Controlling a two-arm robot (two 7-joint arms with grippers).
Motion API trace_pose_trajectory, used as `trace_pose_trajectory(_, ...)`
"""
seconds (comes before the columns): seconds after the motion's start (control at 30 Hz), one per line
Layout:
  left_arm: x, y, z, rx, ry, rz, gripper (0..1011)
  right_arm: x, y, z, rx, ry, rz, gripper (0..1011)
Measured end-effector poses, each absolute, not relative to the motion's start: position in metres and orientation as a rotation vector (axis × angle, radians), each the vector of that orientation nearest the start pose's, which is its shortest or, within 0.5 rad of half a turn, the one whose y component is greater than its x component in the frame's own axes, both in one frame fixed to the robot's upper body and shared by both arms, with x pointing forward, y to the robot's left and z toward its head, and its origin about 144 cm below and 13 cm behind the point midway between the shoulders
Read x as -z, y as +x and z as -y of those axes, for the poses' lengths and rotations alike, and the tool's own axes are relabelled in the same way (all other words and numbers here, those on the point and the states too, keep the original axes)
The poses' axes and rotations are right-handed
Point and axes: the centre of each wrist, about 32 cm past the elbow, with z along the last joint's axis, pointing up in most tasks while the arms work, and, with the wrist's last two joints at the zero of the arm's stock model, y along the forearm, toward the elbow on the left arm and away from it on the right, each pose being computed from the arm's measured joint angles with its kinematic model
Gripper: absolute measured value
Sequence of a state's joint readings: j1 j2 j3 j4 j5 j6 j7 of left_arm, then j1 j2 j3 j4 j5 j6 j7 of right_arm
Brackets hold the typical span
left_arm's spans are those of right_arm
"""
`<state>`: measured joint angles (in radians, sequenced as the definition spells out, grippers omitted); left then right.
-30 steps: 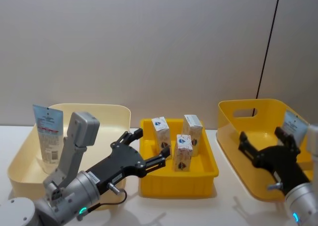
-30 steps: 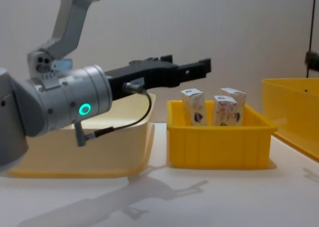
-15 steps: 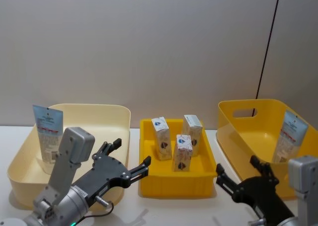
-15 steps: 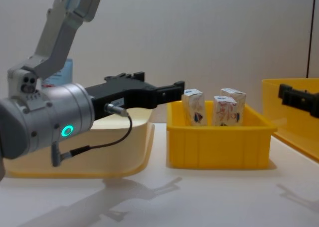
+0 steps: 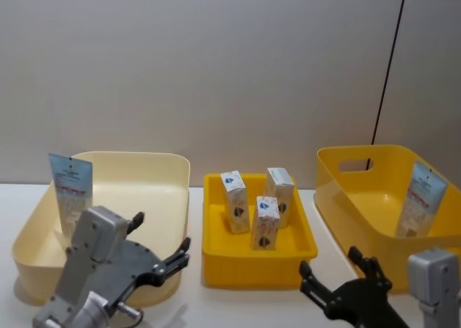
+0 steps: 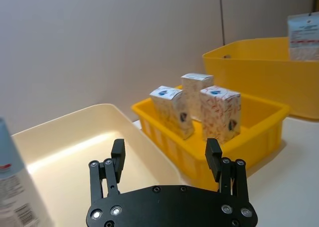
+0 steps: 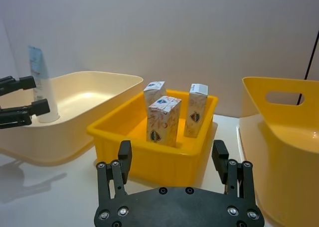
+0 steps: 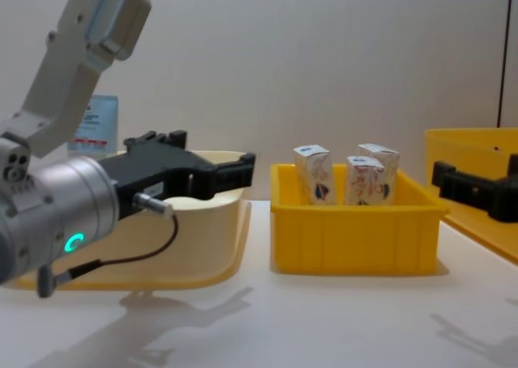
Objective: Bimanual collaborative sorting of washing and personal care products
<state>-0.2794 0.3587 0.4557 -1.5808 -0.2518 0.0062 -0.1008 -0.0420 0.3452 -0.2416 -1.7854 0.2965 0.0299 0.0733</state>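
On the table (image 5: 238, 303), three containers in a row: cream bin (image 5: 130, 155) on the robot's left, small yellow tray (image 5: 256, 256) in the middle, large yellow bin (image 5: 360, 151) on the right, each standing apart from its neighbour; left tube (image 5: 70, 191), white and pale blue with a red mark, stands upright against the far left wall of the cream bin, crimped end up; right tube (image 5: 423, 198), same type, leans against the right wall inside the large yellow bin; yellow tray holds three small white cartons with blue-red print, all standing; rear-left carton (image 5: 234, 200) leans slightly, rear-right carton (image 5: 279, 194) is upright just beside it, front carton (image 5: 264, 222) stands nearer the robot and close in front of the rear-right one; whether the cartons touch cannot be told. Left end effector (image 5: 162, 231) hovers low at the near side of the cream bin, pointing toward the yellow tray; fingers spread wide, nothing between them; well apart from the left tube and short of the cartons. Right end effector (image 5: 330, 264) hangs low near the table's front edge, in front of the gap between the yellow tray and the large yellow bin; fingers likewise spread wide, holding nothing; clear of both the tray and the right tube.
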Motion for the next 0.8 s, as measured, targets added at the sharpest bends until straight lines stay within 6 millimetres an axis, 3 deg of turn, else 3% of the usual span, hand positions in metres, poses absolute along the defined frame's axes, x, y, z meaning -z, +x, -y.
trace_pose_trajectory(0.17,-1.206,0.498,-0.197,-1.090,0.048,0.247,1002,-1.183,0.432,0.230,1.190,0.022,0.050,1000)
trace_pose_trajectory(0.8,-1.204,0.492,-0.198,-1.124,0.062,0.267,1003,-1.198,0.467,0.227,1.222,0.012,0.088,1001)
